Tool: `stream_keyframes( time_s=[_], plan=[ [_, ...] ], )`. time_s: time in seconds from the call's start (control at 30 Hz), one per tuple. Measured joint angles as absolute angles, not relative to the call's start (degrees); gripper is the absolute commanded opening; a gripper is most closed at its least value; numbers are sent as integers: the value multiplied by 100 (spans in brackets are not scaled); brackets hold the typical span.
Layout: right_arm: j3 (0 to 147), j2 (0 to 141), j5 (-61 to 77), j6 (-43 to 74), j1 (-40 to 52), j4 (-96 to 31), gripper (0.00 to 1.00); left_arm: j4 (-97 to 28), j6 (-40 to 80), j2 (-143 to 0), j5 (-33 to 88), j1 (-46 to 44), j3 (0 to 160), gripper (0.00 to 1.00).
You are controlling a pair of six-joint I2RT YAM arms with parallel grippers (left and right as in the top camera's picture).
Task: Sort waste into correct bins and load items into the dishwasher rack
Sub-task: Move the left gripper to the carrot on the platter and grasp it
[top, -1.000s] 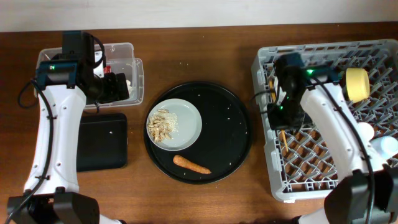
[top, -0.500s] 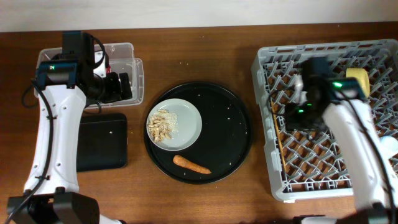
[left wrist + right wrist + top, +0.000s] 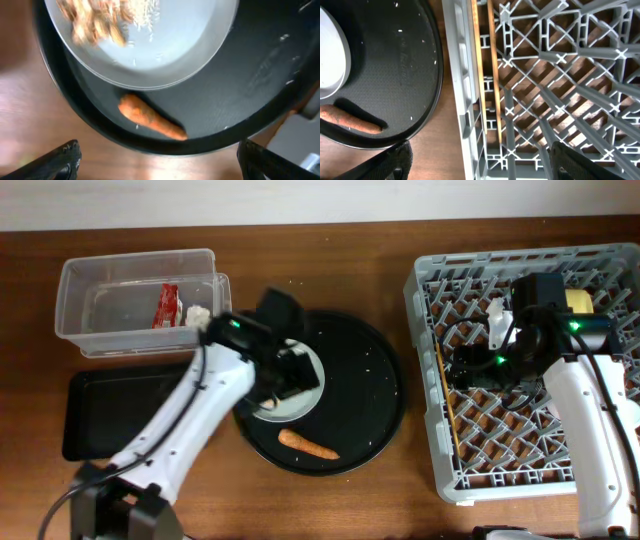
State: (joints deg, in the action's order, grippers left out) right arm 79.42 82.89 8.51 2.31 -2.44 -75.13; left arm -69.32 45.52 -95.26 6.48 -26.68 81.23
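My left gripper [image 3: 288, 376] hangs open over the grey plate [image 3: 180, 50] with its beige scraps [image 3: 95, 20]. The orange carrot [image 3: 150, 117] lies just in front of the plate on the round black tray [image 3: 365, 395]. The clear tub [image 3: 100, 310] holds the red wrapper [image 3: 167, 302] and the white tissue [image 3: 198, 313]. Over the left edge of the dishwasher rack [image 3: 530, 440], my right gripper [image 3: 480, 160] stands open and empty. Two chopsticks [image 3: 493, 80] lie in the rack along that edge. A yellow bowl [image 3: 580, 300] sits at the rack's back.
The flat black tray [image 3: 120, 412] lies below the tub at the left. Brown table shows between the round tray and the rack [image 3: 545, 75]. My right arm covers the rack's right side.
My left arm has swung from the clear tub to over the plate. My right gripper has opened, let go of the chopsticks in the rack, and drifted right.
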Motion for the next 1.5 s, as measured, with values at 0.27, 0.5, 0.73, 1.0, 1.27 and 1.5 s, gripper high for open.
stream_keyframes(
  time_s=[0.27,0.5,0.73,1.0,1.27,1.5],
  plan=[
    [7944,8289,854,231,-244,-7566,87,-4735,6324,-9524,661,-3785,5937,99],
    [7944,8289,854,235,-244,-7568,87,-3933,6604,-9515,637,-3793,5376,89],
    [7944,8289,854,231,-244,-7583,87,-3981,6733,-9800,587,-3894,5400,60],
    [7944,8289,854,233,-244,-7581,87,-4003,6733,-9765,709,-3896,5387,38],
    [7944,8289,854,233,-244,-7583,87,-4005,6718,-8912,711,-3896,5378,46],
    [7944,8289,854,233,-244,-7585,87,-4539,6731,-8912,707,-3896,5371,52]
  ],
)
